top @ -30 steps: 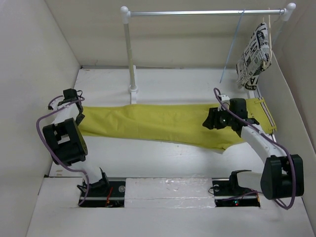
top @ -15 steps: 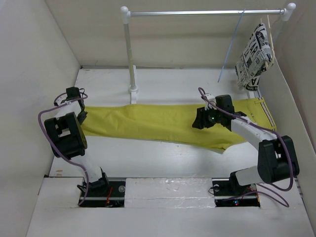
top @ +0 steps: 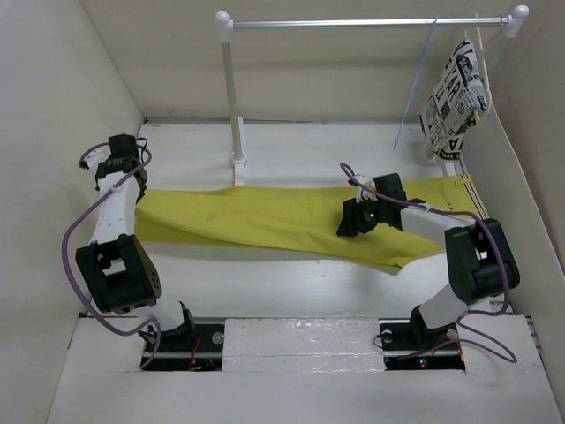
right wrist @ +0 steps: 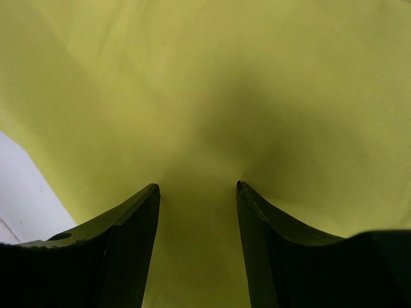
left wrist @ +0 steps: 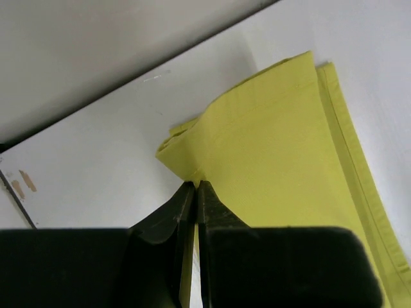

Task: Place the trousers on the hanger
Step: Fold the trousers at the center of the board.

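Observation:
The yellow trousers (top: 282, 221) lie flat across the table, striped waist trim at the right end (top: 472, 203). My left gripper (top: 132, 181) is shut on the leg hem at the left end; the left wrist view shows the pinched hem (left wrist: 196, 173) lifted and folded above the closed jaws (left wrist: 195, 186). My right gripper (top: 349, 221) is open and presses down on the trousers near the middle right; in the right wrist view (right wrist: 198, 187) the fabric (right wrist: 205, 90) fills the gap between the fingers. The light-blue hanger (top: 415, 84) hangs from the rail at the back right.
A clothes rail (top: 362, 22) on a white post (top: 234, 97) crosses the back. A wooden hanger with newspaper-print cloth (top: 455, 88) hangs at its right end. White walls close in left, right and back.
My left gripper has moved toward the back, pulling the leg hem up with it. My right gripper has slid left along the trousers toward the middle.

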